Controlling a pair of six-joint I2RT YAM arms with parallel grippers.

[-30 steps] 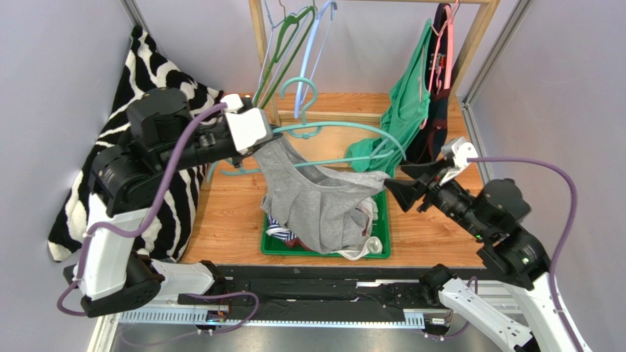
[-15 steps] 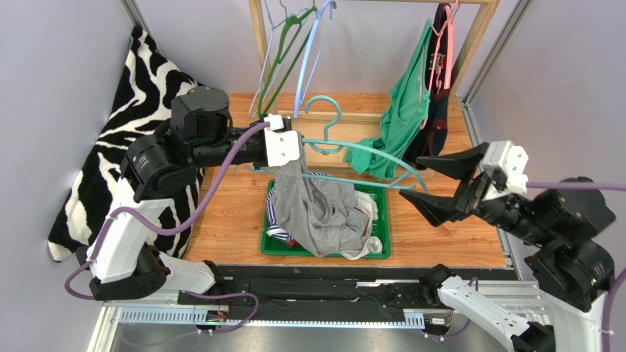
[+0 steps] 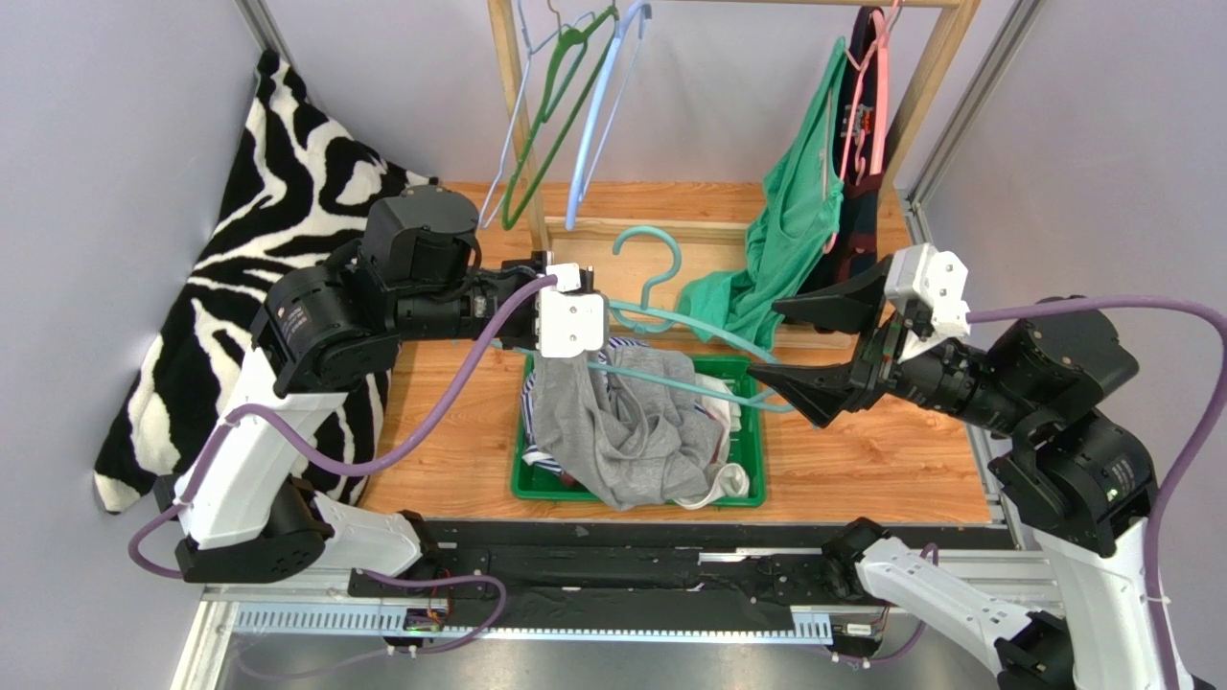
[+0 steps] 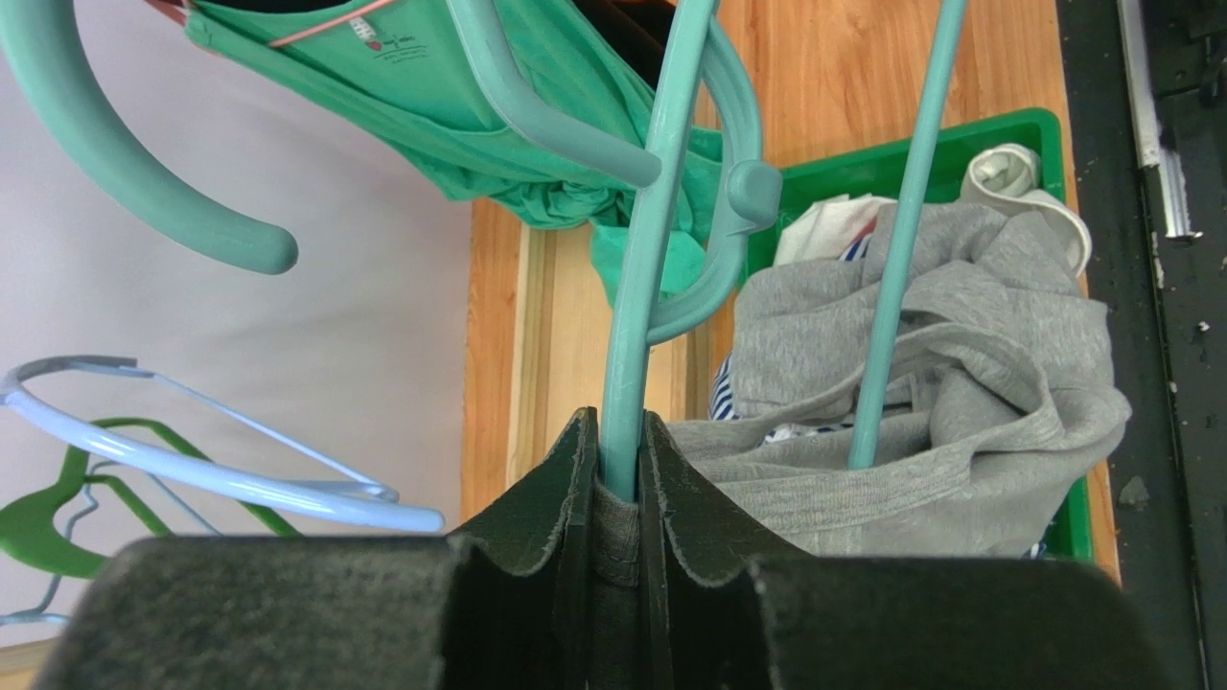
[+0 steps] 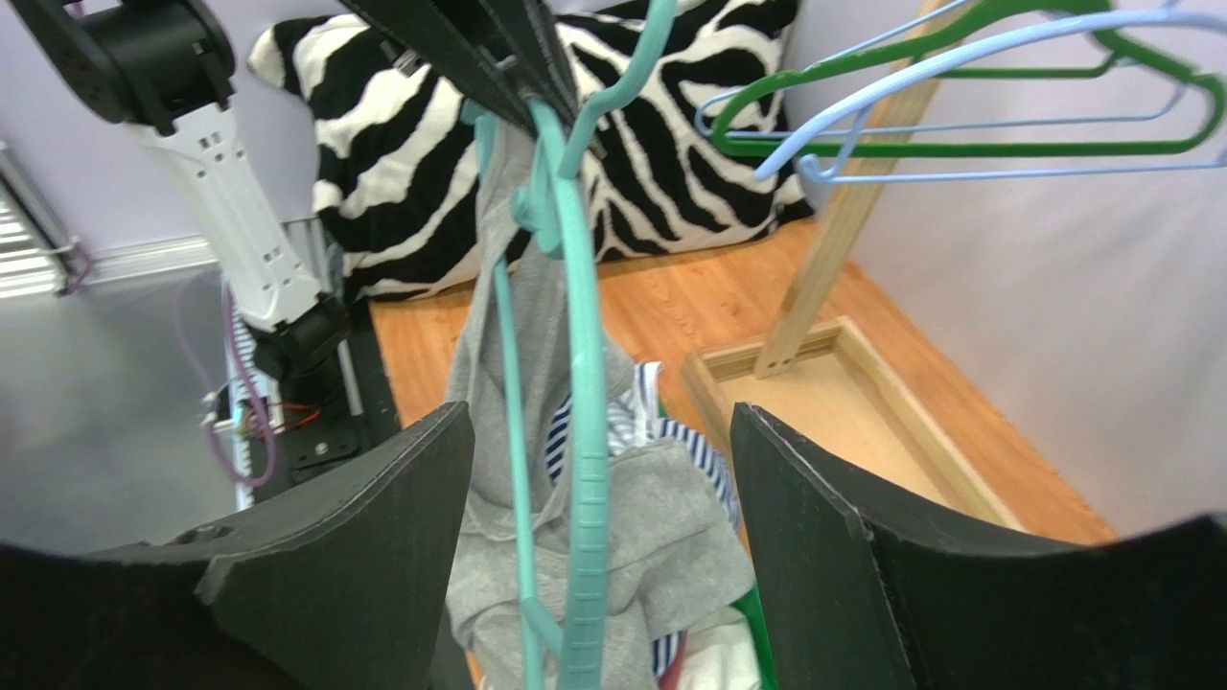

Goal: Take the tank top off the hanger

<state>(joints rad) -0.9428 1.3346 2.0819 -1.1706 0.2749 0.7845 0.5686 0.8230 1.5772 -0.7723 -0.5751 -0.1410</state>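
From above, the gray tank top hangs off the teal hanger into the green tray. Left wrist: the left fingers clamp the teal hanger, perhaps cloth too. Right wrist: the right fingers stand apart around the teal hanger; they should close on its free right end.

The top view looks down from above and behind the arm bases, taking in the whole table. The left wrist camera sits close on the teal hanger, facing right. The right wrist camera faces left, and all three views share that hanger and the grey tank top.
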